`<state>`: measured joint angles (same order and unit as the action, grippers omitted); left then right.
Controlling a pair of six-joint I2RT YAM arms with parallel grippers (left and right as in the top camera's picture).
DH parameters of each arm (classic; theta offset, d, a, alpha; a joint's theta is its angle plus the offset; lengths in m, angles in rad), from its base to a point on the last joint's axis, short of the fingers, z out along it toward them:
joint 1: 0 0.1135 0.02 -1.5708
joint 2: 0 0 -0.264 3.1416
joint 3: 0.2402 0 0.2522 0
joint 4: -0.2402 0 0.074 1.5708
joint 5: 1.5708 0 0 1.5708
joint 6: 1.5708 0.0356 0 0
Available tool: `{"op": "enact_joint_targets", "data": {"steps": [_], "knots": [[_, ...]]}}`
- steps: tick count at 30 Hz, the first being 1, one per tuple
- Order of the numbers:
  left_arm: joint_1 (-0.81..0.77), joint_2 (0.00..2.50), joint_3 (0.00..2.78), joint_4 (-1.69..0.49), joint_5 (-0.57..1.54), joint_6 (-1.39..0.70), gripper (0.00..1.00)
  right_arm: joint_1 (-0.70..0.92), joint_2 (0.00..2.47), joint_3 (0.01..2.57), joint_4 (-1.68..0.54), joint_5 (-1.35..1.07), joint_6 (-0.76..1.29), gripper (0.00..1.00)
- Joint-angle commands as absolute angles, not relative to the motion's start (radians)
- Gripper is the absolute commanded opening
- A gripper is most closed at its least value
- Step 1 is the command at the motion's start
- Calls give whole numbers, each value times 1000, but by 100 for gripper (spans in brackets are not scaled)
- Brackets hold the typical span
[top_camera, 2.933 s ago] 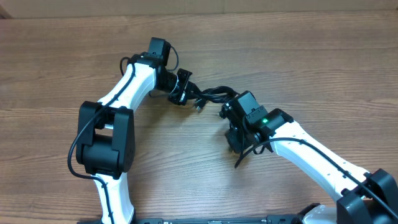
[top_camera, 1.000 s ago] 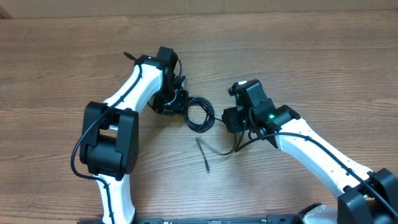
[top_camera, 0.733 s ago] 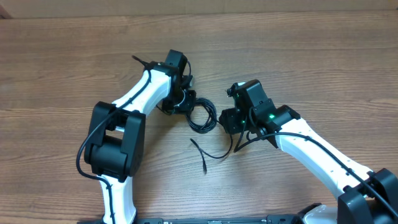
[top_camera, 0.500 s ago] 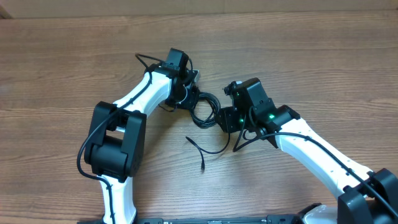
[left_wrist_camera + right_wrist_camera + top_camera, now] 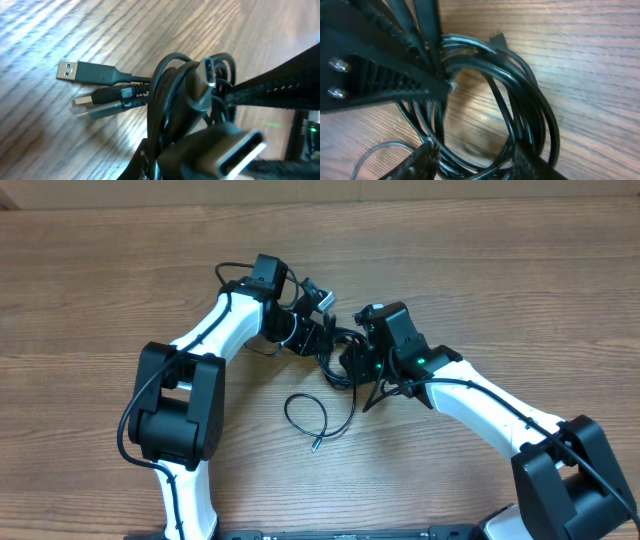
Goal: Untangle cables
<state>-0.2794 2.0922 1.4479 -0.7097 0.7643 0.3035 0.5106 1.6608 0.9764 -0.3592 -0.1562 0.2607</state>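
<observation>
Ideally, while the left gripper [image 5: 320, 337] pinches the cables [image 5: 532, 92], the right gripper [image 5: 479, 164], jaws spread astride them, should close on one strand only.

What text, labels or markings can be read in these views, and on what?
No readable text in any view.
cables: plain black, no print visible.
USB-A plug: no logo or marking that can be made out.
right arm: only a green light, no label visible.
</observation>
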Motion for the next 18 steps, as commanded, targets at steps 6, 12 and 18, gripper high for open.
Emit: {"op": "enact_joint_targets", "data": {"steps": [6, 12, 18], "knots": [[-281, 2072, 1444, -709, 846, 325, 4, 508, 1659, 1172, -519, -138, 112, 43], [-281, 2072, 1444, -698, 778, 257, 4, 517, 1723, 1165, -537, -116, -2, 44], [-282, 2072, 1444, -694, 779, 253, 4, 517, 1790, 1164, -528, -31, -10, 44]]}}
